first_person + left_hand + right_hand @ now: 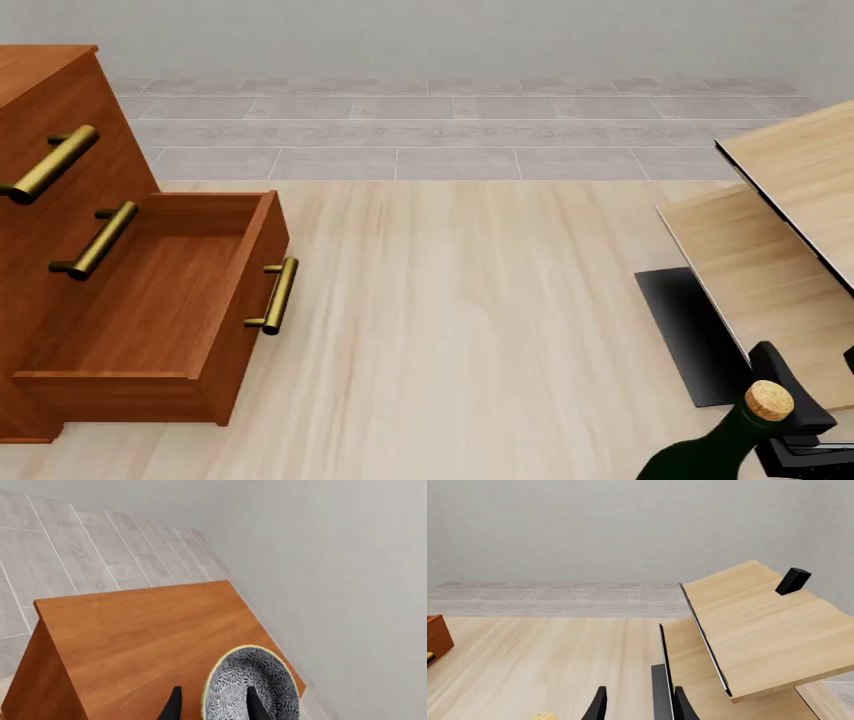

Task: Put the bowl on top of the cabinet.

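The speckled grey-white bowl [257,672] with its pale green rim sits on the flat top of the reddish-brown cabinet [133,640], near the top's edge on the wall side. My left gripper [215,707] is open. One finger is inside the bowl and the other is outside, so they straddle its rim. In the front view the cabinet [40,240] stands at the far left; the bowl and left gripper are out of that view. My right gripper [639,707] is open and holds nothing, far off by the pale furniture.
One cabinet drawer [147,290] is pulled out, with its brass handle [276,295] facing the floor's middle. A dark green corked bottle [747,425] stands at the front right. Pale light-wood furniture [801,170] with a black panel [687,330] is at the right.
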Controlling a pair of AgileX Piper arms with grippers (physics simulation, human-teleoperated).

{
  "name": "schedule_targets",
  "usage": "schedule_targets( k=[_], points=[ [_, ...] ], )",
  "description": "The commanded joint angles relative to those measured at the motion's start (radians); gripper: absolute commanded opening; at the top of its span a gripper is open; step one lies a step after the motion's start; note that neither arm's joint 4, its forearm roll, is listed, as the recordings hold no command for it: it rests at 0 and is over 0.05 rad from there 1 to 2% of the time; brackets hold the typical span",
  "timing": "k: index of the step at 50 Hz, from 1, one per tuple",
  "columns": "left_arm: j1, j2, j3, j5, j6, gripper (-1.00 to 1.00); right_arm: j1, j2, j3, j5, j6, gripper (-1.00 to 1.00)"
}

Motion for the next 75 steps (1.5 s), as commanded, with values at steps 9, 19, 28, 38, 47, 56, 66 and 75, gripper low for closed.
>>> schedule_targets(
  k=[9, 19, 28, 38, 47, 56, 66, 75],
  points=[
    [0.057, -0.005, -0.002, -0.004, 0.027, 1.00, 0.000, 0.000, -0.001, 0.000, 0.000, 1.00],
    [0.075, -0.044, 0.008, -0.012, 0.042, 1.00, 0.000, 0.000, -0.001, 0.000, 0.000, 1.00],
    [0.070, -0.112, 0.023, -0.004, 0.048, 1.00, 0.000, 0.000, -0.001, 0.000, 0.000, 1.00],
    [0.036, -0.169, 0.049, 0.006, 0.060, 1.00, 0.000, 0.000, -0.001, 0.000, 0.000, 1.00],
    [0.001, -0.224, 0.054, 0.029, 0.073, 1.00, 0.000, 0.000, -0.001, 0.000, 0.000, 1.00],
    [-0.010, -0.253, 0.059, 0.041, 0.069, 1.00, 0.000, 0.000, -0.001, 0.000, 0.000, 1.00],
    [-0.026, -0.289, 0.065, 0.055, 0.073, 1.00, 0.000, 0.000, -0.001, 0.000, 0.000, 1.00],
    [-0.057, -0.327, 0.066, 0.076, 0.078, 1.00, 0.000, 0.000, -0.001, 0.000, 0.000, 1.00]
  ],
)
